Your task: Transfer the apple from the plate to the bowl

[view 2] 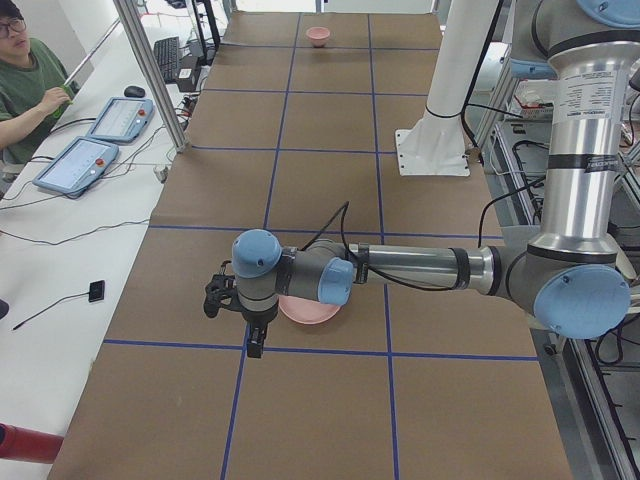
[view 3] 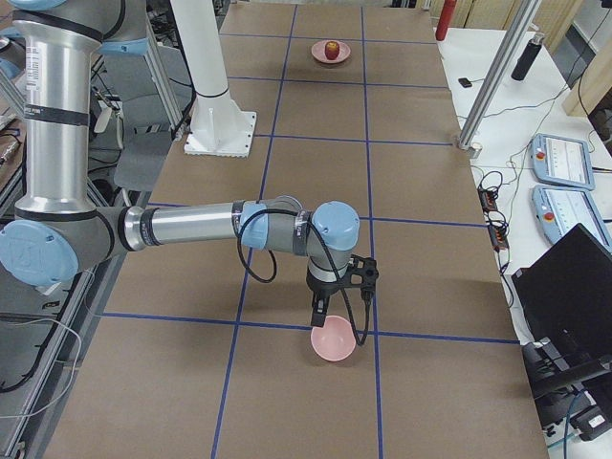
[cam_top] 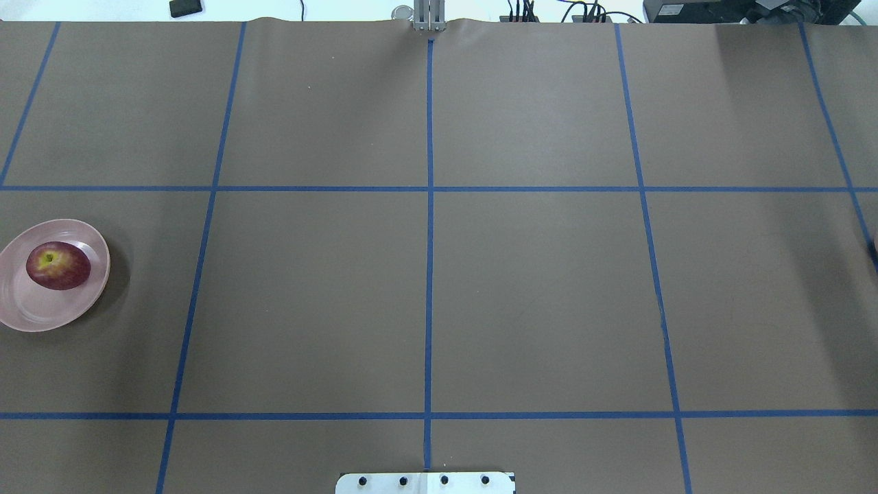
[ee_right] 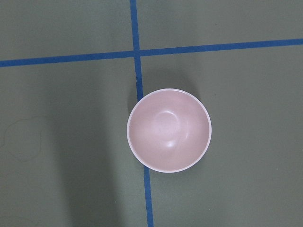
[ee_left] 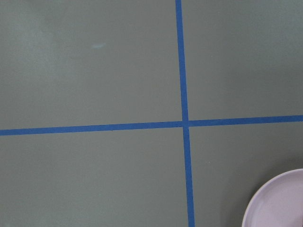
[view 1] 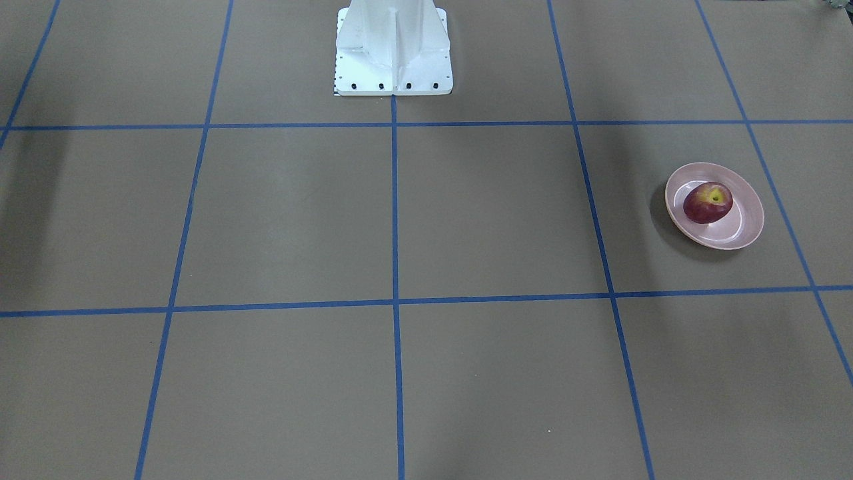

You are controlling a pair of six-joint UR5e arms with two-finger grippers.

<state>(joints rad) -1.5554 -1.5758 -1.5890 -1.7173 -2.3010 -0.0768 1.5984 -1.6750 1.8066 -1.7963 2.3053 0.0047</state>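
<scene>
The dark red apple (cam_top: pixel 58 265) with a yellow stem patch lies on the pale pink plate (cam_top: pixel 27 309) at the table's left end; both also show in the front view, apple (view 1: pixel 708 203) on plate (view 1: pixel 746 230). The small pink bowl (ee_right: pixel 169 130) stands empty on a blue tape line at the right end, also seen in the exterior right view (view 3: pixel 334 341). My left gripper (view 2: pixel 256 342) hangs above the table beside the plate (view 2: pixel 310 313), whose apple the wrist hides. My right gripper (view 3: pixel 318 312) hangs high above the bowl. I cannot tell whether either is open or shut.
The brown table is marked with a blue tape grid. The white post stands at the middle of the robot's side. An operator (view 2: pixel 25 85) sits at a side desk with tablets. The plate's rim (ee_left: pixel 279 198) shows in the left wrist view's corner.
</scene>
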